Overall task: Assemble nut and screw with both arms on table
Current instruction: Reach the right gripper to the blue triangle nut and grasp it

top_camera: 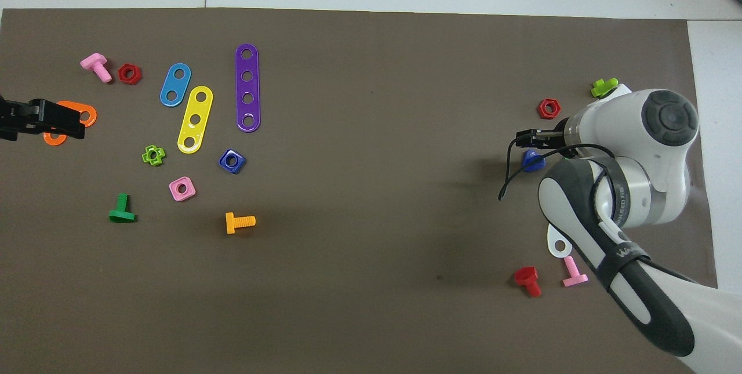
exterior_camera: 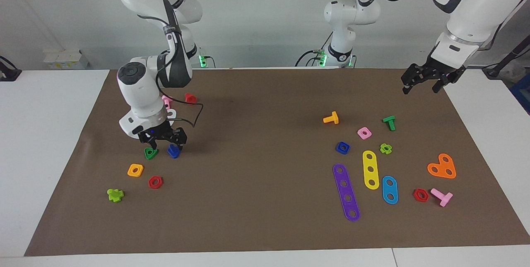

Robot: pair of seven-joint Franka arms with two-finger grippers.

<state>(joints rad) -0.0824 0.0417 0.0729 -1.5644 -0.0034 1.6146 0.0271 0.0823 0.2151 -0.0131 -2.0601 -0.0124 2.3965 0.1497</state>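
Note:
The dark-blue screw (exterior_camera: pixel 174 151) lies on the brown mat (exterior_camera: pixel 265 217) toward the right arm's end, beside a green triangular nut (exterior_camera: pixel 150 153); in the overhead view the screw (top_camera: pixel 532 160) is partly under the arm. My right gripper (exterior_camera: pixel 165 145) hangs low, right over the screw and the green nut; it also shows in the overhead view (top_camera: pixel 533 138). The dark-blue nut (exterior_camera: pixel 343 147) (top_camera: pixel 232 160) lies toward the left arm's end among other pieces. My left gripper (exterior_camera: pixel 422 87) (top_camera: pixel 72 122) is open, empty and raised over the mat's edge.
Near the screw lie an orange nut (exterior_camera: pixel 135 170), a red hexagonal nut (exterior_camera: pixel 155 181) and a lime piece (exterior_camera: pixel 115 195). Around the dark-blue nut lie a purple strip (exterior_camera: pixel 346 192), a yellow strip (exterior_camera: pixel 370 169), a light-blue strip (exterior_camera: pixel 389 189), a pink nut (exterior_camera: pixel 364 133) and an orange screw (exterior_camera: pixel 331 118).

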